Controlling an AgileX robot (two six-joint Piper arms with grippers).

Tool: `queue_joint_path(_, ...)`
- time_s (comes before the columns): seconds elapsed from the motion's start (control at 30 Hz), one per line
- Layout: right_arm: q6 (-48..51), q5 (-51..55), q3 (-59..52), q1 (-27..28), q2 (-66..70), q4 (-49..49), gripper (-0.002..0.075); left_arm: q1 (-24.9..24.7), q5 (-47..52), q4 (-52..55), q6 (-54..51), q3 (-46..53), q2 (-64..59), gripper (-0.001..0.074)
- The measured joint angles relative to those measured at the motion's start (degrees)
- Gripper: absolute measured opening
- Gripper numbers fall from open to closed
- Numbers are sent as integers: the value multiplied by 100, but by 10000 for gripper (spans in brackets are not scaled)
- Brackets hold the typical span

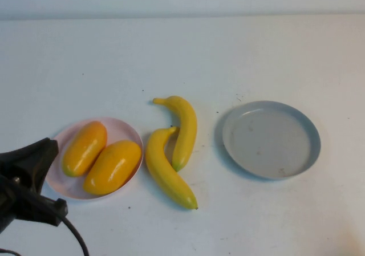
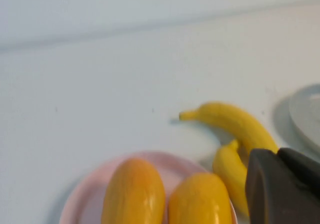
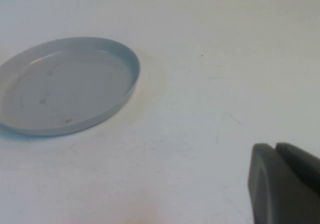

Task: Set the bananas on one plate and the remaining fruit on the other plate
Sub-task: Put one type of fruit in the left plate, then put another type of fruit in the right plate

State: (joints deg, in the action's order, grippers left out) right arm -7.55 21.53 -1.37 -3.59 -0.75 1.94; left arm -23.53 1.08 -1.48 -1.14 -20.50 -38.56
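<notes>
Two orange-yellow oval fruits (image 1: 84, 147) (image 1: 113, 166) lie side by side on the pink plate (image 1: 122, 128) at the left. Two bananas (image 1: 185, 128) (image 1: 165, 170) lie on the bare table between the plates, touching each other. At the right, the grey plate (image 1: 271, 139) holds nothing. My left gripper (image 1: 50, 147) is shut and empty at the pink plate's near-left rim. In the left wrist view it (image 2: 278, 154) sits in front of the bananas (image 2: 235, 121), beside the oval fruits (image 2: 134, 194). My right gripper (image 3: 275, 148) is shut and empty, to one side of the grey plate (image 3: 65, 84).
A black cable (image 1: 77, 239) trails from the left arm toward the table's near edge. The white tabletop (image 1: 182, 56) stretches back to a pale wall.
</notes>
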Motion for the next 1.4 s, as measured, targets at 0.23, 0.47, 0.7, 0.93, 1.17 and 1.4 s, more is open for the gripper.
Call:
queue_joint_path(0.23, 0, 0, 0, 0, 0, 0, -17, 0, -2083, 240, -9, 1123, 233, -2)
queue_joint_path(0.47, 0, 0, 0, 0, 0, 0, -17, 215, -2507, 13, -167, 2092, 1486, -3)
queue_joint_path(0.7, 0, 0, 0, 0, 0, 0, -17, 998, -1915, -253, -204, 2190, 2423, -3)
queue_joint_path(0.93, 0, 0, 0, 0, 0, -9, -17, 1659, -332, -253, -224, 2190, 3452, -3)
queue_joint_path(1.17, 0, 0, 0, 0, 0, -9, -17, 1893, 1289, -175, -242, 2193, 3900, -3)
queue_joint_path(1.4, 0, 0, 0, 0, 0, -9, -17, 1893, 2039, -100, -242, 2193, 3909, -3)
